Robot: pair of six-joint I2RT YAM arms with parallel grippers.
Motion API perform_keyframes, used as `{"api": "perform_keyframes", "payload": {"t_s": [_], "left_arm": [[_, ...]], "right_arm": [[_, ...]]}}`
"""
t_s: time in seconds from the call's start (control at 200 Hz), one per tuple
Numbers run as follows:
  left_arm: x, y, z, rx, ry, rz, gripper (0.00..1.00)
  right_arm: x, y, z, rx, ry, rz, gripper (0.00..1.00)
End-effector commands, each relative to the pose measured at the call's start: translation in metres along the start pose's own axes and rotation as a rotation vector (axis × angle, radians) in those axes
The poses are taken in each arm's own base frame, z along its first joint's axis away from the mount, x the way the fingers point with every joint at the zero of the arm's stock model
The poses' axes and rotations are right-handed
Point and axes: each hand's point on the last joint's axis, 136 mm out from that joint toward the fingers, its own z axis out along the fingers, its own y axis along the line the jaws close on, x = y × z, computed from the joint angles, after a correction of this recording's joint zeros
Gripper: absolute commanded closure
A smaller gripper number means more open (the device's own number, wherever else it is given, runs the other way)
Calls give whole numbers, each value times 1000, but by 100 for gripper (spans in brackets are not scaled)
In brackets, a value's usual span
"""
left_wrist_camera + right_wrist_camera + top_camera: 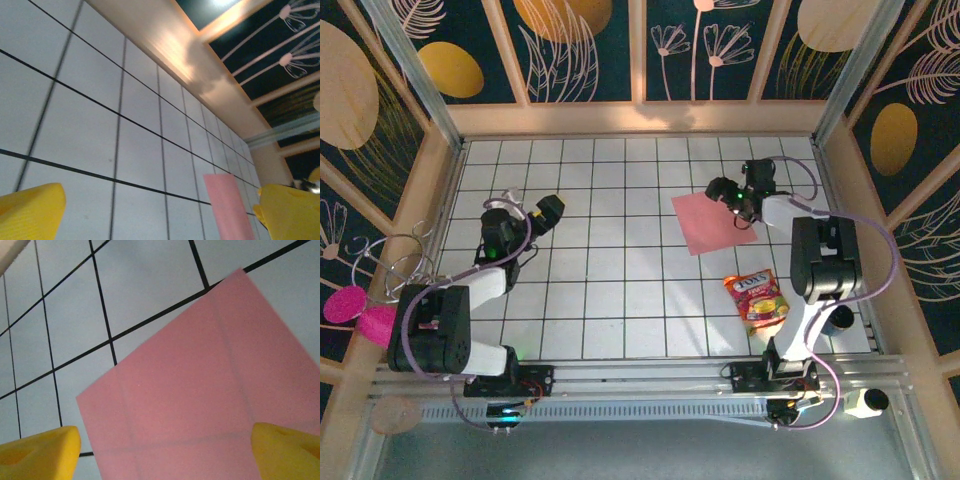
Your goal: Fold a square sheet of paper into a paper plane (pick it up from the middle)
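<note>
A: Two sets of fingers, then. How do they stand?

B: Both are spread apart. The left fingers (pixel 549 210) hang over the left side of the white-tiled worktop (pixel 610 300), wide apart with nothing between them. From the left wrist, bare tiles lie between the two yellow tips.

A: And the right?

B: The right fingers (pixel 742 207) are over the far right corner of the square sheet of paper (pixel 710 225), parted and gripping nothing. In the right wrist view the yellow fingertips (pixel 42 455) sit at the two lower corners, with the pink sheet spanning the gap between them. Whether they touch the paper I cannot tell.

A: Where does the sheet lie?

B: Flat on the worktop, right of centre and toward the far side. It is turned at an angle to the black grid lines, which show faintly through it.

A: Anything else nearby?

B: One red and yellow snack packet (pixel 756 298) lies closer to the arm bases, just beside the right arm and apart from the sheet. From the left wrist, the sheet shows as a narrow pink strip far across the tiles.
</note>
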Motion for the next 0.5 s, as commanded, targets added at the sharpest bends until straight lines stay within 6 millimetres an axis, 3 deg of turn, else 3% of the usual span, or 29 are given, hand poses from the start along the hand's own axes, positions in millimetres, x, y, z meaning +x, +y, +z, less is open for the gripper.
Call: {"api": "perform_keyframes", "payload": {"t_s": [0.0, 0.25, 0.41, 0.495], "left_arm": [[11, -16, 11, 15, 58, 16, 1], [36, -14, 23, 3, 154, -51, 3], [46, -10, 27, -26, 185, -66, 6], [51, -6, 29, -47, 202, -71, 8]], "right_arm": [[4, -1, 9, 37, 45, 40, 12], [25, -20, 27, 151, 98, 111, 11], [57, -26, 30, 243, 139, 174, 11], [78, -18, 29, 256, 149, 226, 11]]}}
